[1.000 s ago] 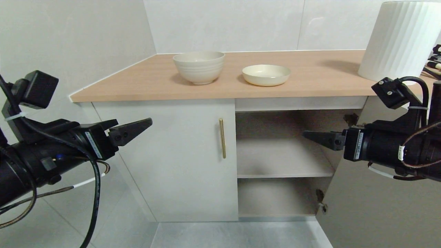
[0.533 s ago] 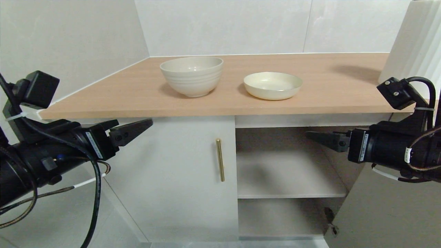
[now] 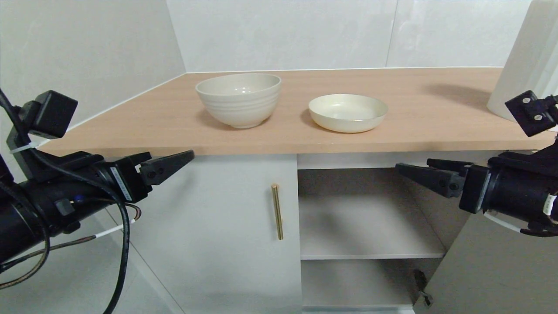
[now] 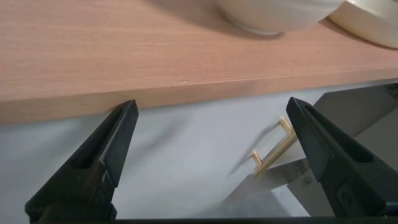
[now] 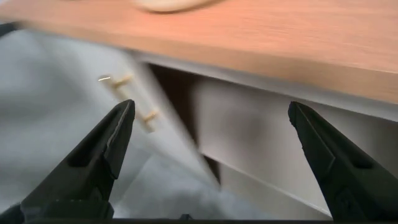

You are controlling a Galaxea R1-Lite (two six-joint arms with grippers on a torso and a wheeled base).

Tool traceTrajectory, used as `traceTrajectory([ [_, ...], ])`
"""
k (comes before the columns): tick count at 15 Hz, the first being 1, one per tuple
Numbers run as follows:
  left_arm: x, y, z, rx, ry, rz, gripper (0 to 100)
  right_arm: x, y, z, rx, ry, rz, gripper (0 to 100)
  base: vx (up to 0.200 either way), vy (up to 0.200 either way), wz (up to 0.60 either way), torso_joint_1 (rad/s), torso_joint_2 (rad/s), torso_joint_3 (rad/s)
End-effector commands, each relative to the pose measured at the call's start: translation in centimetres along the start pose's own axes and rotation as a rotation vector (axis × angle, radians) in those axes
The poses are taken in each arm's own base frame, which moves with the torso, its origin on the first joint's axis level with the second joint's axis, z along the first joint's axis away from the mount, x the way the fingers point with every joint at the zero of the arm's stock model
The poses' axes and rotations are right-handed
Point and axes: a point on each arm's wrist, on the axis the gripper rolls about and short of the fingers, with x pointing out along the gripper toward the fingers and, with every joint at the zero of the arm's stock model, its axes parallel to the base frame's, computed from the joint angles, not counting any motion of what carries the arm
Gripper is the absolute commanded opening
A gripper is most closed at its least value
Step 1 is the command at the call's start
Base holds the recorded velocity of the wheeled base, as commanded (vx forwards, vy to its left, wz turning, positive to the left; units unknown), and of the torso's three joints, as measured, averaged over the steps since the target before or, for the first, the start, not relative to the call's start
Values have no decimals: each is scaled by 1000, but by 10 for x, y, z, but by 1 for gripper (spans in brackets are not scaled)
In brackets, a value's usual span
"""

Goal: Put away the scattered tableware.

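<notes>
Hovering just below the front edge of a wood counter [image 3: 418, 126], 2 grippers face a low cabinet, both w/ nothing held. Left gripper [image 3: 172, 155] hangs in front of the shut left door [image 3: 218, 226], its 2 fingers spread wide apart. Right gripper [image 3: 413, 164] hangs at the mouth of the open right side, its 2 fingers likewise well apart.

On the counter top stand 2 pieces of tableware, both upright, near each other but not touching. 1 deep ribbed bowl [image 3: 238, 99] sits toward the left. 1 shallow dish [image 3: 347, 112] sits to its right, approx. above the open side of the cabinet. Neither gripper touches either piece.

Cabinet has 2 doors: the left one is shut, w/ 1 upright gold handle [image 3: 277, 211] along its inner edge. The right door [image 3: 479, 270] is swung open toward the robot. Inside, 1 shelf [image 3: 366, 231] splits the open side into 2 compartments, upper & lower.

At the counter's far right stands 1 tall white ribbed thing [image 3: 529, 65], cut off by the frame edge, well apart from the dish. Pale tiled wall [image 3: 283, 35] runs behind & to the left of the counter.
</notes>
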Motion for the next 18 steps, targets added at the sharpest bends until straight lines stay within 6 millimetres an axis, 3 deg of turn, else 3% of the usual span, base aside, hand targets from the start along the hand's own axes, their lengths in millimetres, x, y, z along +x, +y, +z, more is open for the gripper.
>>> traceTrajectory([
  [1,1,0,-1,-1,4,1,100,-24,8,7,-17,-47,102,100,0,0,0,0,0,0],
  [3,-1,0,0,0,-3,-1,100,-33,10,9,-34,-63,141,100,0,0,0,0,0,0],
  [8,-14,-8,10,9,-49,-31,100,-33,10,5,-79,-56,138,100,0,0,0,2,-13,-4],
  [18,-19,-15,10,10,-33,-63,100,-29,8,3,-76,-41,133,100,0,0,0,108,-402,-291],
])
